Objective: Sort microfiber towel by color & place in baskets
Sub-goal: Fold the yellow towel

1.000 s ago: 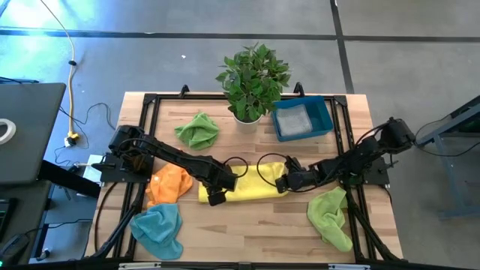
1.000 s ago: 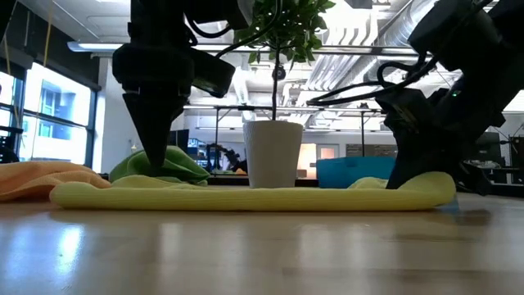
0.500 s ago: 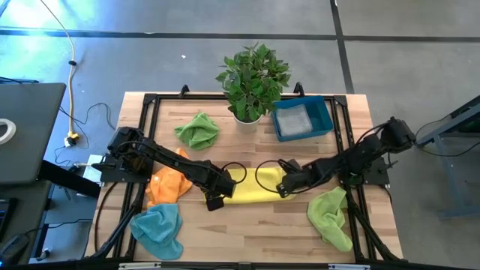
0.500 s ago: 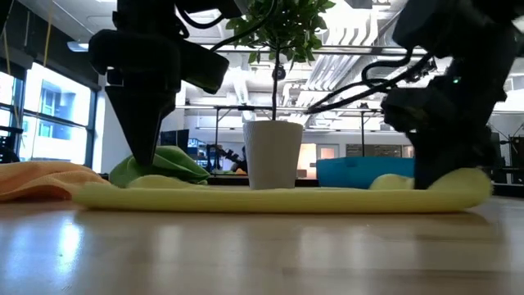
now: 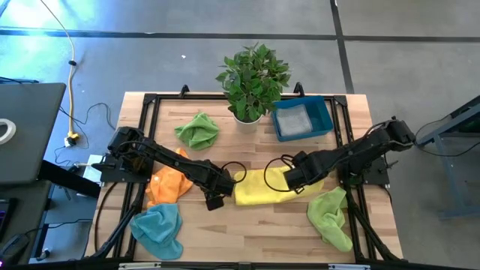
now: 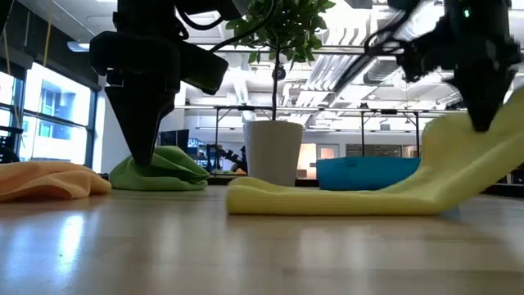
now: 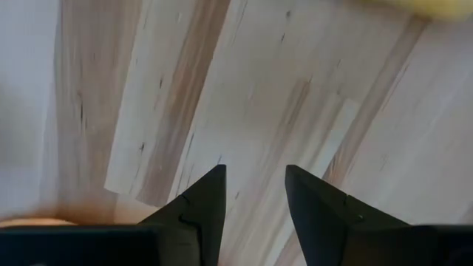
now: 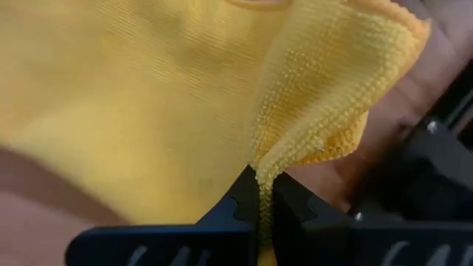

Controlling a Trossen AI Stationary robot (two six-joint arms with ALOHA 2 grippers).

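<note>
The yellow towel (image 5: pixel 261 187) lies folded at the table's middle, and its right end rises off the wood (image 6: pixel 467 156). My right gripper (image 5: pixel 295 180) is shut on that raised end. My left gripper (image 5: pixel 213 199) stands open just left of the towel's left end, fingers pointing down over bare wood (image 7: pixel 255 193), touching nothing. The teal-blue bin (image 5: pixel 327 114) stands at the far right with a pale grey cloth inside. My right gripper pinches a bunched fold at the yellow towel's right end (image 8: pixel 267 168) between its two fingers, only a thin pinch of cloth. That end is lifted clear of the table and slopes down (image 6: pixel 442 176) to the rest of the towel, which lies flat on the wood.
A green towel (image 5: pixel 197 129) lies at the far left, an orange one (image 5: pixel 168 184) and a teal one (image 5: pixel 158 229) at the near left, and a light green one (image 5: pixel 331 216) at the near right. A potted plant (image 5: pixel 251 79) stands beside the bin.
My right gripper has risen and gone toward the table's right edge with the yellow towel's right end. That end has lifted clear. The rest has slid right along the table, and its left end has come away from my left gripper, which stayed in place.
</note>
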